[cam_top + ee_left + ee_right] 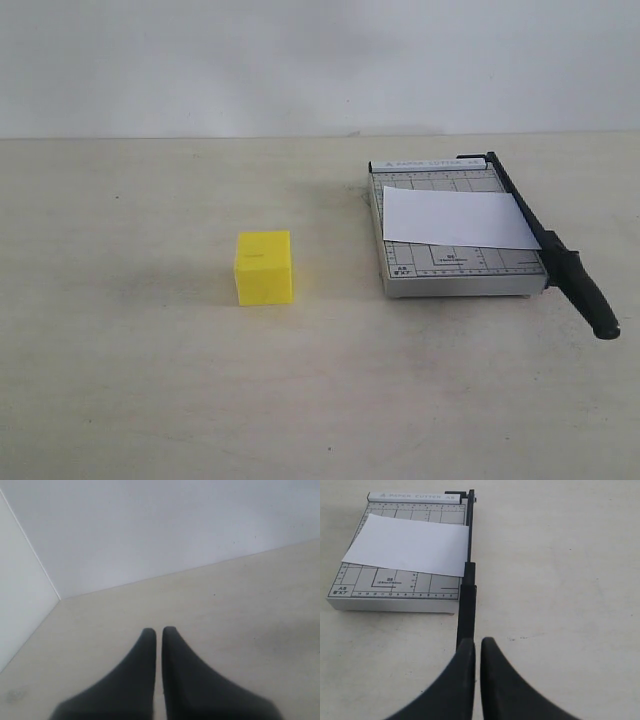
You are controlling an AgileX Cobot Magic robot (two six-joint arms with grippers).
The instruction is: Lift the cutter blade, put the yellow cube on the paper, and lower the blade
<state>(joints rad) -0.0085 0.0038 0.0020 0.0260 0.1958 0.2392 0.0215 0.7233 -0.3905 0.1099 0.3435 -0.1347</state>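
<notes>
The yellow cube point(264, 267) stands on the beige table, left of the grey cutter board point(455, 277). The white paper point(458, 220) point(410, 546) lies across the board. The black cutter blade point(545, 243) point(467, 595) lies flat along the board's right edge, its thick handle reaching past the near corner. Neither arm shows in the exterior view. My right gripper point(477, 642) is shut and empty, hovering over the handle end of the blade. My left gripper point(159, 631) is shut and empty above bare table near a wall corner.
A white wall point(320, 60) runs behind the table point(120, 380). A second wall meets it at a corner point(60, 599) in the left wrist view.
</notes>
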